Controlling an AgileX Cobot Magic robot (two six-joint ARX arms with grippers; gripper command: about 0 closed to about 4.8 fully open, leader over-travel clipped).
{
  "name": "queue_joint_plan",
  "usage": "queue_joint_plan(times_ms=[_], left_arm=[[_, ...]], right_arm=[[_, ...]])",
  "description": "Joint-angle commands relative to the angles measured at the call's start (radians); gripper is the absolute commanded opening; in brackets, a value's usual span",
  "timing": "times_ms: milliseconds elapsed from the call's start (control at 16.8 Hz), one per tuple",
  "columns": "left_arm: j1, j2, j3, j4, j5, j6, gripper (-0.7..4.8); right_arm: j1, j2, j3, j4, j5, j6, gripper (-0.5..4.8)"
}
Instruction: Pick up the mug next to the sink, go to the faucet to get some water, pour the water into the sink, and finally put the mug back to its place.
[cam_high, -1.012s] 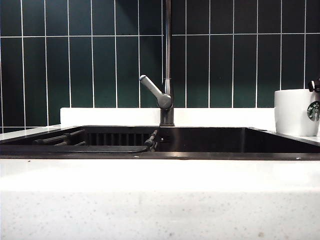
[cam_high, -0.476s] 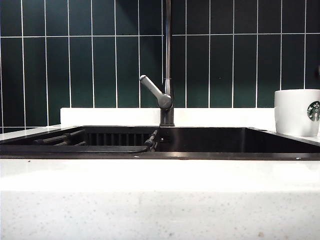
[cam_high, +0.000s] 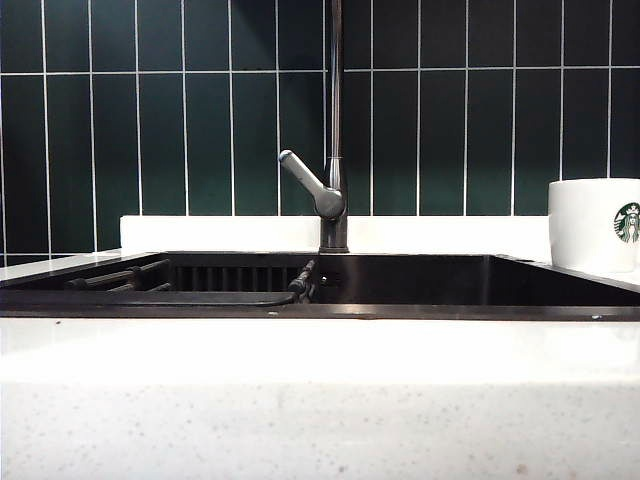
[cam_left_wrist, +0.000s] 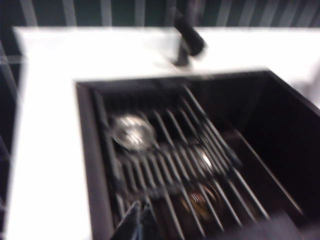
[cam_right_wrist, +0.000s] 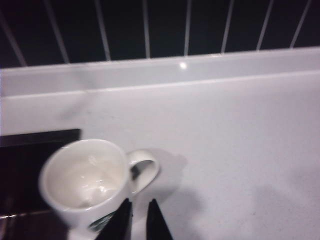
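Two risks, honestly. Right gripper (cam_right_wrist: 139, 220) hangs above the mug (cam_right_wrist: 87, 182) on the counter (cam_right_wrist: 240, 135) beside the sink (cam_high: 420, 285), jaws narrowed, holding nothing; dipping could tip it. Left gripper (cam_left_wrist: 141, 225), pinched together, hovers over the basin.

One mug (cam_high: 596, 224), one faucet (cam_high: 333, 150), one sink (cam_high: 450, 280).
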Motion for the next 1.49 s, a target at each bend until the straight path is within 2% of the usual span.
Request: queue_joint_plan(times_ms=[60,357,536,952,1131,1369,1488], left_arm=[[0.000,0.062,0.000,0.092,-0.008,0.030,-0.06],[0.000,0.207,0.000,0.144,-0.030,0.029,-0.06],[0.000,0.229,-0.014,0.161,-0.032,0.021,-0.06],[0.000,0.165,-0.114,0.228,-0.060,0.005,-0.06],[-0.001,0.164,-0.188,0.341,-0.122,-0.089,-0.06],[-0.001,0.164,-0.269,0.448,-0.180,-0.100,-0.06],[-0.001,0.164,-0.306,0.485,-0.178,-0.109,-0.06]], right_arm=[[0.064,-0.134,0.001,-0.078,0.000,0.009,0.51],[0.180,-0.292,0.001,-0.142,0.001,0.008,0.47],[0.211,-0.327,-0.014,-0.140,0.008,0.007,0.39],[0.213,-0.517,-0.220,-0.102,-0.004,0.007,0.39],[0.213,-0.619,-0.332,-0.096,-0.004,0.008,0.40],[0.213,-0.706,-0.451,-0.095,-0.059,0.008,0.40],[0.213,-0.720,-0.475,-0.054,-0.079,0.008,0.40]])
